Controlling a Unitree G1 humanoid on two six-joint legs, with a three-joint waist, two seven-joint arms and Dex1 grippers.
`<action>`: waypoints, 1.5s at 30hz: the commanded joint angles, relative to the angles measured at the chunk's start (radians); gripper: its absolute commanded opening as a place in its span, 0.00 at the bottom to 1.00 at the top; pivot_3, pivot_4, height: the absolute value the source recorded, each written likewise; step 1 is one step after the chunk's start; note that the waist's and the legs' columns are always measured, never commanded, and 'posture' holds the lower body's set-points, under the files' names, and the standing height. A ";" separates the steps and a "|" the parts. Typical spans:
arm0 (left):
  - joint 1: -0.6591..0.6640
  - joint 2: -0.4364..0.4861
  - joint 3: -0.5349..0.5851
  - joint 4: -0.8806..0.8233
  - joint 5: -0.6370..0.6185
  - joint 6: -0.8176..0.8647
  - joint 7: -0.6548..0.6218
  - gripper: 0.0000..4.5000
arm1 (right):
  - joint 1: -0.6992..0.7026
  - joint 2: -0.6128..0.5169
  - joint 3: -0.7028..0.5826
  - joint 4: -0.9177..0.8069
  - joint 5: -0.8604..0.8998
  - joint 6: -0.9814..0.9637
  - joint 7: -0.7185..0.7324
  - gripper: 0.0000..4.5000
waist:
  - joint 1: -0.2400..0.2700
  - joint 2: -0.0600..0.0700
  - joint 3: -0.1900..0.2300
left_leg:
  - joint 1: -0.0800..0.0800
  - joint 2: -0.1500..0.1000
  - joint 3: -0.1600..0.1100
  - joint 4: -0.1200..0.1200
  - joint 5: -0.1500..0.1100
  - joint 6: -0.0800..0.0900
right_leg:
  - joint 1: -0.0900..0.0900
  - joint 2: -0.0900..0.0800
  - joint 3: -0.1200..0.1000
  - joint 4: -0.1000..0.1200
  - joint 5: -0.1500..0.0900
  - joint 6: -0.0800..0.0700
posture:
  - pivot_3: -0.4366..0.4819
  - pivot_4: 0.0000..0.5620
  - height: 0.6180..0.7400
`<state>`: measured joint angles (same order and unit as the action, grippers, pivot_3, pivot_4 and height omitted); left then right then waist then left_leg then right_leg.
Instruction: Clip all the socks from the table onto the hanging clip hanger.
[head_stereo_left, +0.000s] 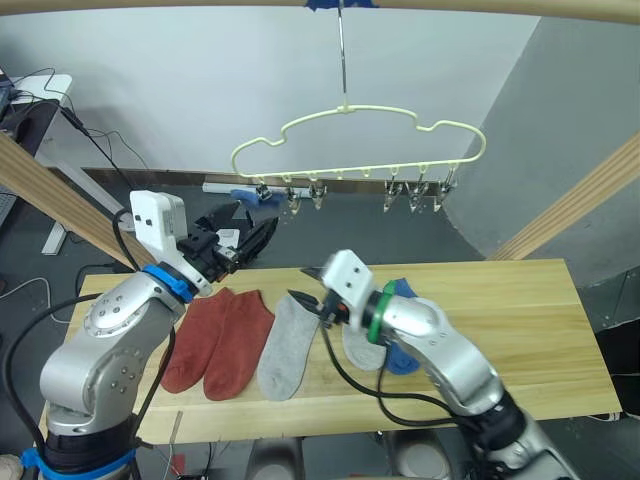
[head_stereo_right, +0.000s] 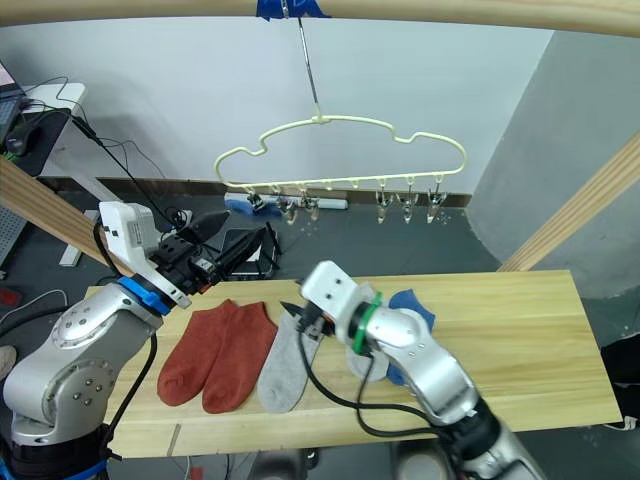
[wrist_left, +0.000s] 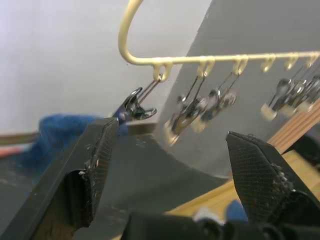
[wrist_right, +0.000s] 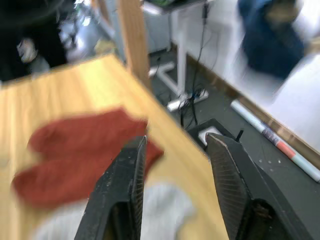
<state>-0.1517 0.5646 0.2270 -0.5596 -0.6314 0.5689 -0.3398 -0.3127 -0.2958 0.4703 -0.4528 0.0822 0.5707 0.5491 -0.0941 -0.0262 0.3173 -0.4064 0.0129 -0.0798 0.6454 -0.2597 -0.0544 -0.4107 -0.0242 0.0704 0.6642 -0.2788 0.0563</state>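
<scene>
The pale yellow clip hanger (head_stereo_left: 360, 140) hangs over the table's far edge, its metal clips (wrist_left: 192, 112) in a row. A blue sock (head_stereo_left: 250, 197) dangles at its leftmost clip. On the table (head_stereo_left: 500, 320) lie two rust-red socks (head_stereo_left: 215, 340), a grey sock (head_stereo_left: 285, 348), and a second grey sock (head_stereo_left: 358, 350) and a blue sock (head_stereo_left: 403, 357) partly under my right arm. My left gripper (head_stereo_left: 245, 240) is raised and open, just below the hanger's left end. My right gripper (head_stereo_left: 303, 287) hovers open over the first grey sock's cuff, empty.
A round wooden rail (head_stereo_left: 450, 5) with blue tape carries the hanger's hook. Slanted wooden posts (head_stereo_left: 50, 195) (head_stereo_left: 575, 200) flank the table. Cables and a desk (head_stereo_left: 40, 100) stand on the floor at far left.
</scene>
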 joint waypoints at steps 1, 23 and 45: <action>0.020 -0.033 -0.039 -0.057 0.129 -0.131 0.019 0.85 | 0.045 -0.102 -0.083 -0.190 0.096 0.029 0.102 0.43 | 0.004 0.001 0.000 | -0.001 0.000 0.000 0.000 0.000 0.000 | 0.000 0.000 0.000 0.000 0.000 0.000 | 0.30 0.58 1.00; 0.056 -0.314 -0.218 0.051 0.441 -0.388 0.119 0.60 | 0.169 -0.402 -0.603 -0.350 0.554 0.132 0.191 0.44 | -0.015 0.000 0.001 | -0.001 -0.002 0.004 0.002 0.000 0.001 | 0.001 0.004 -0.001 0.001 0.001 0.000 | 0.21 0.59 1.00; -0.014 -0.396 -0.210 0.194 0.489 -0.460 0.140 0.56 | 0.161 -0.430 -0.610 -0.343 0.567 0.118 0.156 0.44 | -0.021 0.000 0.001 | -0.001 -0.002 0.004 0.003 0.000 0.001 | 0.002 0.005 -0.001 0.002 0.001 0.000 | 0.18 0.58 1.00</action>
<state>-0.1668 0.1714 0.0093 -0.3480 -0.1505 0.1371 -0.2061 -0.1476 -0.7177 -0.1175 -0.7637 0.6354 0.7042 0.7117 -0.1149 -0.0261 0.3179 -0.4071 0.0105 -0.0759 0.6487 -0.2597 -0.0537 -0.4088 -0.0197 0.0693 0.6658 -0.2777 0.0561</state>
